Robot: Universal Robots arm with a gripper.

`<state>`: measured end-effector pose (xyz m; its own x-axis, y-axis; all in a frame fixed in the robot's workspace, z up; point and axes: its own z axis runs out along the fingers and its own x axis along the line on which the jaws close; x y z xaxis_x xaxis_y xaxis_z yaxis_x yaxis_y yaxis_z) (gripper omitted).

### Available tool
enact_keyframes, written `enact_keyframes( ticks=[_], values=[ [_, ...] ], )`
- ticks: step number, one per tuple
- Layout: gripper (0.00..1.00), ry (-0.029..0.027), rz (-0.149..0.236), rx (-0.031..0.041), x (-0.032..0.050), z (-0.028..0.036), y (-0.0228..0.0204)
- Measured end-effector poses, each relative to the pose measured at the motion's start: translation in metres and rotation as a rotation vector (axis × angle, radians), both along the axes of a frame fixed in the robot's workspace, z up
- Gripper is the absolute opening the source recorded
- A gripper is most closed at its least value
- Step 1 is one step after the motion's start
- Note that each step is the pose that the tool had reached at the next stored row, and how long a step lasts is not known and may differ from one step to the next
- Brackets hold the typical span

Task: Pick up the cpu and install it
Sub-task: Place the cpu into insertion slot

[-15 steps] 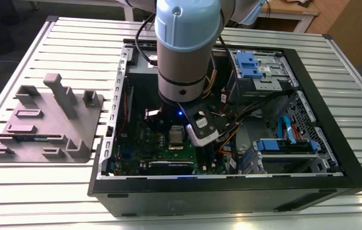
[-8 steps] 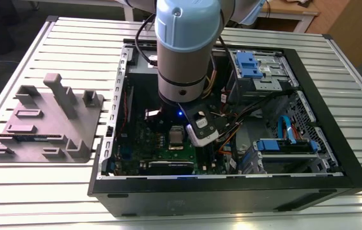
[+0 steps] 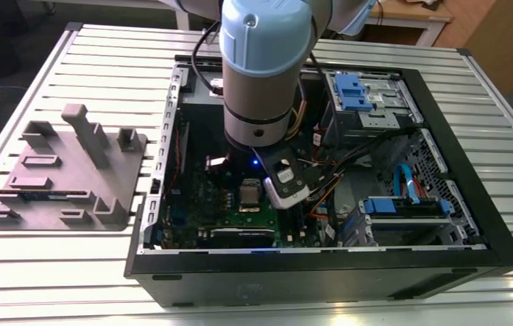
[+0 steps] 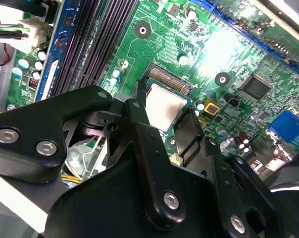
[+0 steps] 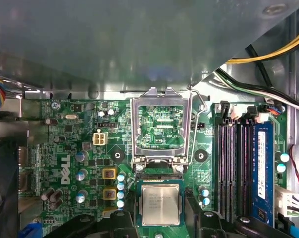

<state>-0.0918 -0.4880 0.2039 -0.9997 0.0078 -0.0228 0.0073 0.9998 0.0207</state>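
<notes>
The claw (image 4: pixel 164 116) pinches the cpu (image 4: pixel 163 105) between its two black fingers (image 4: pixel 139 124), one on each side. The cpu is low over the socket on the green motherboard (image 5: pixel 70 148), right next to the lifted metal frame (image 5: pixel 135 129). The cpu's top has tiny grey writing, too small to read. The board has big white letters.

the arm (image 3: pixel 261 61) stands almost upright in the exterior view, its grey, blue-capped link reaching straight down. the wrist (image 3: pixel 258 132) ends in a black ring with a small blue light below it, and a white camera housing (image 3: pixel 286 185) juts toward the exterior view's right. the black gripper (image 4: pixel 164 113) points downward, its bolted linkages close in the second wrist view.
</notes>
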Motion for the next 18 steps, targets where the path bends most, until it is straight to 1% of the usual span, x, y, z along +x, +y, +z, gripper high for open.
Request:
enact_keyframes(
  ticks=[5,13,18],
  values=[
    [0.47,0.0001,0.0,-0.0003,0.0,-0.001,-0.0001],
    [0.47,0.0001,0.0,-0.0002,0.0,-0.0029,-0.0025],
    [0.47,0.0001,0.0,-0.0002,0.0,-0.0044,-0.0027]
  ],
)
